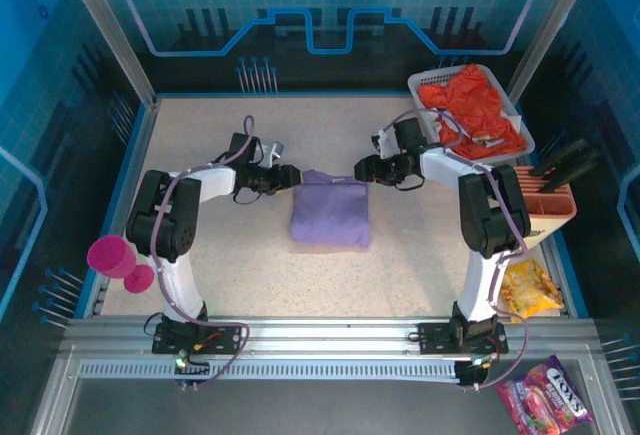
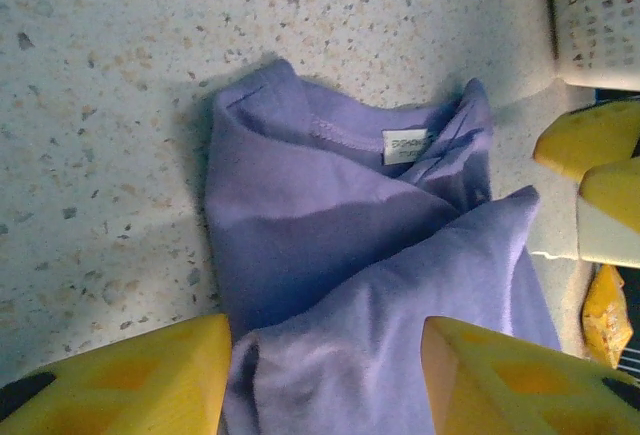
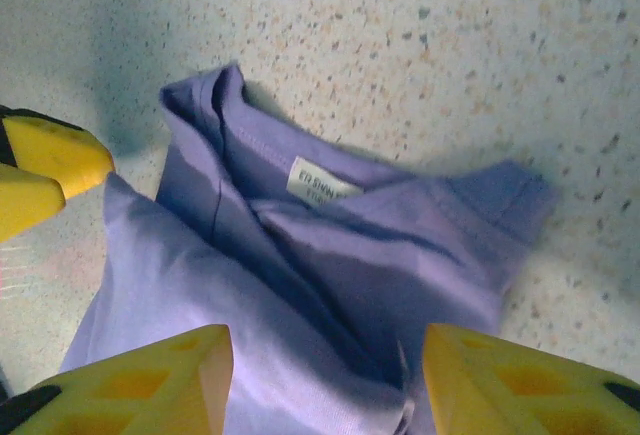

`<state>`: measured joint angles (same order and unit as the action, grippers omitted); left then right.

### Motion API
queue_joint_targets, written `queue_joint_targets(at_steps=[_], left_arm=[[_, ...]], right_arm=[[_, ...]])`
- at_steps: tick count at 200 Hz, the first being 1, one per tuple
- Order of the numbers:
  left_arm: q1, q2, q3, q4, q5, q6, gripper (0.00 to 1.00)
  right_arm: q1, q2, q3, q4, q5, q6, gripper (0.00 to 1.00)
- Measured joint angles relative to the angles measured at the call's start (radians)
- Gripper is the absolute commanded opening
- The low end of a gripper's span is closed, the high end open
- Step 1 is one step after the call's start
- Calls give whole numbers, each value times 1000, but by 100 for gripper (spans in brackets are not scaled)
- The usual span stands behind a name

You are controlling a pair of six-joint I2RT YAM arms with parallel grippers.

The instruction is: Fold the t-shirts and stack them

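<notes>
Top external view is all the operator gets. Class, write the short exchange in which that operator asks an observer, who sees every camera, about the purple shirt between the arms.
Operator: Is any label showing on the shirt?
Observer: Yes. The left wrist view shows a white label at the collar of the shirt, facing up. Its print is too blurred to read.
Operator: How do the jaws stand?
Observer: On the left gripper and the right gripper alike, the jaws stand apart with nothing between them.
</notes>
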<state>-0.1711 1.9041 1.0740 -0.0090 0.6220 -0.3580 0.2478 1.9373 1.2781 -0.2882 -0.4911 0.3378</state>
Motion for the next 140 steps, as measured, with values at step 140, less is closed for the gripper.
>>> queue_joint_targets(at_steps=[140], left_arm=[[-22,61,37,39,17,104,43]], right_arm=[[42,59,8,38,12,-96,43]])
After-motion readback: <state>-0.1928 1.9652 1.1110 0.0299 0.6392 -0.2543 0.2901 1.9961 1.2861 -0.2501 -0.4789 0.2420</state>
